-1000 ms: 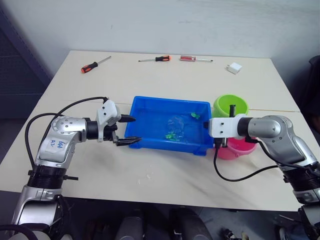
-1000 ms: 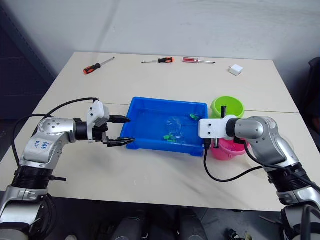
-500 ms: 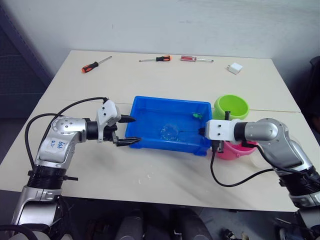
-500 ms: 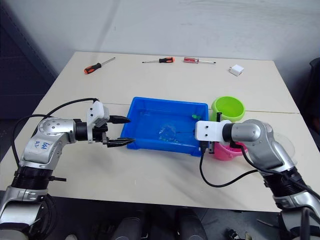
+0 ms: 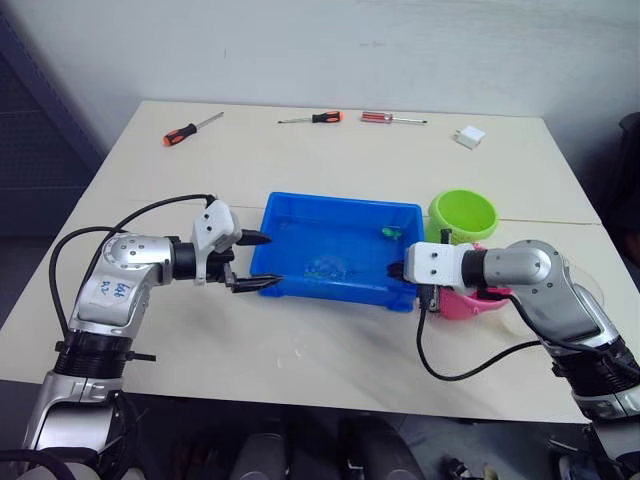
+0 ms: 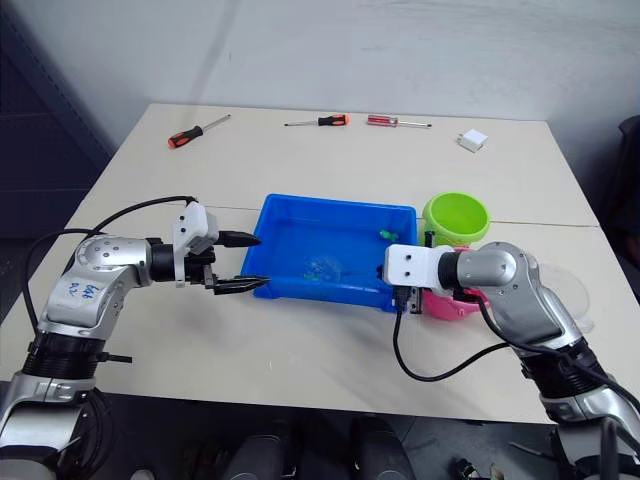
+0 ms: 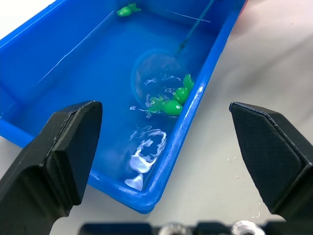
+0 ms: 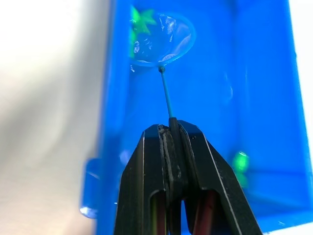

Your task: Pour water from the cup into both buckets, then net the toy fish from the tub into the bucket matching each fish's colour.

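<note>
Blue tub (image 5: 300, 222) holds the net (image 8: 164, 41), clamped by the right gripper (image 8: 172, 128); left gripper (image 5: 258, 262) gapes wide.

Along the top of the frame lie an orange-handled screwdriver (image 5: 190, 129), two more screwdrivers (image 5: 311, 118) (image 5: 392, 118), and a white block (image 5: 467, 136).

Bench (image 5: 300, 170): pale cream top, matte, with a thin seam line running across it. Plain off-white wall (image 5: 350, 45) directly behind the bench's far edge. Dark panel or screen (image 5: 30, 140) beyond the bench's left edge. Dark floor below the bench's near edge. Lighting even, diffuse.
</note>
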Tool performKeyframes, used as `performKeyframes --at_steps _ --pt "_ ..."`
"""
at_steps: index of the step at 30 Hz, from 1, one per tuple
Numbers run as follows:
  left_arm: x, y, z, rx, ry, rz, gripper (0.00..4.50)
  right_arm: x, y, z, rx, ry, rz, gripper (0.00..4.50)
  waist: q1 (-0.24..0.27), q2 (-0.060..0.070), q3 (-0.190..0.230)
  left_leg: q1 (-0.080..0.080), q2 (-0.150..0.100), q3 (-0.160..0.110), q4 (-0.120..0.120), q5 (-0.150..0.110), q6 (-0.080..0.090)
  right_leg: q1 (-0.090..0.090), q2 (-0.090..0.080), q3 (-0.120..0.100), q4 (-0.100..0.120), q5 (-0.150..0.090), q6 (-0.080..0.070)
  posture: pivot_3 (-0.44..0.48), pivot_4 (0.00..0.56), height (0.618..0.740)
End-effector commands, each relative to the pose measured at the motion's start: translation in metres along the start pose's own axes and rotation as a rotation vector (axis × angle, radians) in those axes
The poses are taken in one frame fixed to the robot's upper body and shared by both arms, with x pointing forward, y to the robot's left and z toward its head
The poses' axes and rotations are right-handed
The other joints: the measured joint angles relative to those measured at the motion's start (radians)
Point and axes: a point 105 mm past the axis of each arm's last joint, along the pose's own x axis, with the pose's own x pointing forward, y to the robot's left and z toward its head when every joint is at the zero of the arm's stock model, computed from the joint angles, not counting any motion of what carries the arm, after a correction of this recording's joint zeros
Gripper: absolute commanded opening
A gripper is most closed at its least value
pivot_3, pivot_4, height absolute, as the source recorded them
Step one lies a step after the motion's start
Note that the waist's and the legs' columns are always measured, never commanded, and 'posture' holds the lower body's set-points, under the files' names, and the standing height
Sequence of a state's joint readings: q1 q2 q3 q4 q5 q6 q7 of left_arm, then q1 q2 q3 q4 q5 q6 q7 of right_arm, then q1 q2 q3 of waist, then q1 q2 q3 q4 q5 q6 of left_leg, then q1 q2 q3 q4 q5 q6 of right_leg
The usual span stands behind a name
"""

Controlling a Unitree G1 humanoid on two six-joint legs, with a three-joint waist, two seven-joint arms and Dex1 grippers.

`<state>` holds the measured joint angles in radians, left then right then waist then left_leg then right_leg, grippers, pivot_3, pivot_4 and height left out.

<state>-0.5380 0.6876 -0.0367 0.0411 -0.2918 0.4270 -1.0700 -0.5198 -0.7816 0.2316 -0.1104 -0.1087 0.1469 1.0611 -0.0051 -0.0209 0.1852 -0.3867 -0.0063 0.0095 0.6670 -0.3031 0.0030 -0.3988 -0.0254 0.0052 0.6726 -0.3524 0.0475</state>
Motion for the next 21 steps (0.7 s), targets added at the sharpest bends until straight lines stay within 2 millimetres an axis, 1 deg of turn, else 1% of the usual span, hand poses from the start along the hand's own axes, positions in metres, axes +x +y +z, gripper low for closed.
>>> performKeyframes --at_steps 1,4,7,13,17,21 --pt "-0.007 0.000 0.011 0.034 -0.035 0.016 4.49 -0.003 -0.014 0.004 -0.076 0.012 -0.057 0.00 -0.001 0.000 0.000 0.000 0.000 0.000 0.000 0.000 0.000 0.000 0.000 0.000 0.000 0.000 0.000 0.000 0.150 0.740" --pt "-0.008 0.001 0.011 0.034 -0.035 0.022 4.49 0.000 -0.017 0.004 -0.108 0.014 -0.059 0.00 -0.002 0.000 0.000 0.000 0.000 0.000 0.000 0.000 0.000 0.000 0.000 0.000 0.000 0.000 0.000 0.000 0.150 0.740" --pt "-0.009 0.001 0.011 0.033 -0.035 0.026 4.49 0.005 -0.018 0.007 -0.091 -0.010 -0.060 0.00 -0.004 0.000 0.000 0.000 0.000 0.000 0.000 0.000 0.000 0.000 0.000 0.000 0.000 0.000 0.000 0.000 0.150 0.740" --pt "-0.016 0.003 0.008 0.025 -0.017 0.042 4.49 0.022 -0.006 0.013 -0.090 -0.035 -0.005 0.00 -0.007 0.000 0.000 0.000 0.000 0.000 0.000 0.000 0.000 0.000 0.000 0.000 0.001 0.000 0.000 0.000 0.150 0.740" --pt "-0.022 0.006 0.006 0.026 -0.004 0.055 4.49 0.027 0.001 0.018 -0.061 -0.061 0.028 0.00 -0.008 0.000 0.000 0.000 0.000 0.000 0.000 0.000 0.000 0.000 0.000 0.000 0.000 0.000 0.000 0.000 0.150 0.740" --pt "-0.023 0.007 0.006 0.027 -0.002 0.063 4.49 0.031 -0.002 0.021 -0.075 -0.075 0.000 0.00 -0.011 0.000 0.000 0.000 0.000 0.000 0.000 0.000 0.000 0.000 0.000 0.000 0.000 0.000 0.000 0.000 0.150 0.740"
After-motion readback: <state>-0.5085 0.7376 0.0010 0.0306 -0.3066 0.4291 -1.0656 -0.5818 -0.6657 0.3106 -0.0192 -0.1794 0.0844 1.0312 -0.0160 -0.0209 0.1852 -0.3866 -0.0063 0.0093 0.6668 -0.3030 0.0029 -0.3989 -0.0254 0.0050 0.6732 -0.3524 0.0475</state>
